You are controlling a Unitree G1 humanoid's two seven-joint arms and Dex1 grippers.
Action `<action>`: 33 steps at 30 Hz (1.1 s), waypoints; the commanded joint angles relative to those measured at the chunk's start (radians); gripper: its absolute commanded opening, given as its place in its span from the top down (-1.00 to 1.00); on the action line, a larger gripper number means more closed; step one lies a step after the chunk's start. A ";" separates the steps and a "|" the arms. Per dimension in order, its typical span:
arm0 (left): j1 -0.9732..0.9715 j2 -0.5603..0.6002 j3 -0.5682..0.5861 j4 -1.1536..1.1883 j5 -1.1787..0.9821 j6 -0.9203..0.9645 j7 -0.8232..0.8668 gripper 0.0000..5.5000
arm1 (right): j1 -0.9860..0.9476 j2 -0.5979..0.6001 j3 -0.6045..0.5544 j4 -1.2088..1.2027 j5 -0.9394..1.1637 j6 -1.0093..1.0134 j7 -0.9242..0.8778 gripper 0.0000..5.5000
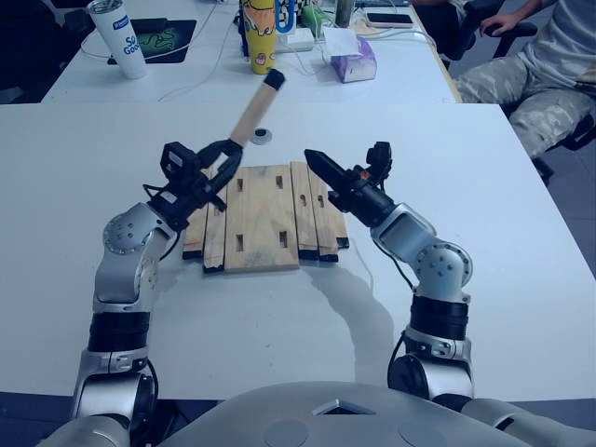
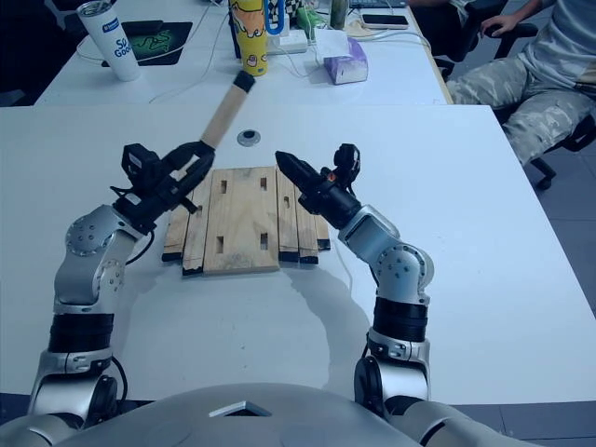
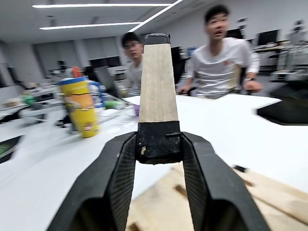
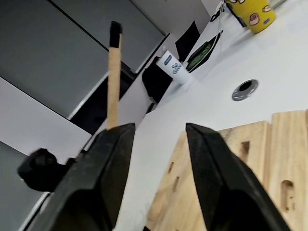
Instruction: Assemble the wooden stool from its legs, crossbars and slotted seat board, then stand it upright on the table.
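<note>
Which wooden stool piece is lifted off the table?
The black-tipped pale wooden leg, clamped in the left hand; the slotted board and slats lie flat on the white table.

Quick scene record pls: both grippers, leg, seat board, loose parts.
left gripper: shut on wooden leg, at its black end
wooden leg: in the air, tilted up and away from the robot
right gripper: open, empty, over the board's right side
seat board: flat on table, slots showing
loose wooden pieces: along both board sides
stool: not assembled

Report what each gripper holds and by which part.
The left gripper holds a wooden stool leg by its lower black-capped end. The right gripper is open, holding nothing.
</note>
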 commanded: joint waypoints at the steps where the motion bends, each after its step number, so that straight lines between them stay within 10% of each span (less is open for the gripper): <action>1: 0.024 0.019 -0.016 -0.068 -0.046 0.068 -0.041 0.50 | -0.034 0.005 -0.028 -0.002 0.092 0.041 -0.069 0.00; 14: 0.052 0.046 -0.091 -0.115 -0.016 0.098 -0.108 0.50 | -0.061 0.027 -0.033 0.009 0.216 -0.007 -0.151 -0.01; 33: 0.060 0.053 -0.107 -0.124 0.026 0.067 -0.124 0.50 | -0.060 0.001 -0.008 0.040 0.204 -0.082 -0.180 0.85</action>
